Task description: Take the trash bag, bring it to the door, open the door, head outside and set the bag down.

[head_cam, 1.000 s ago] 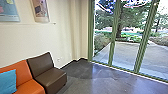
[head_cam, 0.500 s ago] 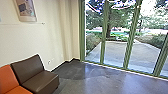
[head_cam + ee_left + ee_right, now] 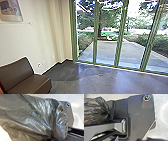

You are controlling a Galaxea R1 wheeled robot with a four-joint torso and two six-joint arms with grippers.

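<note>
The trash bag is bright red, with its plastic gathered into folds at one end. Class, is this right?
The colour is wrong: the right wrist view shows the trash bag as dark, its plastic gathered into folds at one end.

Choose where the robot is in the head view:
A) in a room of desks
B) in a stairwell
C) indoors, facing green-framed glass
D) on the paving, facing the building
C: a brown seat stands by the cream wall, and the paving lies beyond green frames.
</note>
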